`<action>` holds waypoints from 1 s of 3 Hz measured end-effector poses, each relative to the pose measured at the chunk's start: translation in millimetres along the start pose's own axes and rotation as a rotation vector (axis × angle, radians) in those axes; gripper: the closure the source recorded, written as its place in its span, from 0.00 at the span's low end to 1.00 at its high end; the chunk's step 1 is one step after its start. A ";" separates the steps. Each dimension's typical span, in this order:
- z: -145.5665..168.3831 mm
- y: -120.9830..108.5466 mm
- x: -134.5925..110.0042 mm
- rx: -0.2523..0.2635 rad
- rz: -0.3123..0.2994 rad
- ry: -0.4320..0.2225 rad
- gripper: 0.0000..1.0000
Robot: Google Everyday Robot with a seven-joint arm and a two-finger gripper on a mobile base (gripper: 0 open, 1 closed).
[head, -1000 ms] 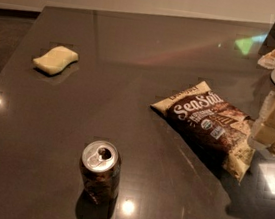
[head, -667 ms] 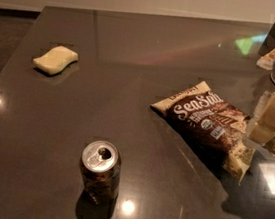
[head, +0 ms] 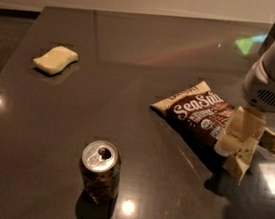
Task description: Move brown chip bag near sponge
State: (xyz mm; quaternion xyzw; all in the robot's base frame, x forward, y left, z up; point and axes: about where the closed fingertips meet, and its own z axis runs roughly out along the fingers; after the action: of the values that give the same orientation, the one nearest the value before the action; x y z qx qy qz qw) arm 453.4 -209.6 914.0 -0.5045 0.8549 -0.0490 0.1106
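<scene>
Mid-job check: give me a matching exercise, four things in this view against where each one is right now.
Things:
1. brown chip bag
2. sponge
3. soda can
4. claw

Places:
A. far left, toward the back
B. standing upright near the front edge
C. far right, over the brown chip bag's right end
D. lying flat, right of centre

Pairs: 1-D, 2-A, 3-B, 4-C

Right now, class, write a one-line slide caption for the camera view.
Pincer at the right end of the brown chip bag; sponge far across the dark table, soda can near the front edge.
</scene>
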 end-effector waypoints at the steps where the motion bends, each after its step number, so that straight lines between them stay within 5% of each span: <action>1: 31.8 4.0 6.1 -0.033 0.074 0.031 0.00; 2: 46.4 4.6 10.2 -0.050 0.108 0.044 0.00; 3: 50.6 1.7 11.0 -0.047 0.132 0.051 0.13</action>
State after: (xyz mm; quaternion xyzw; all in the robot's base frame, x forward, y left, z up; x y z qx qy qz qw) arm 458.8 -216.9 863.0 -0.4480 0.8898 -0.0342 0.0800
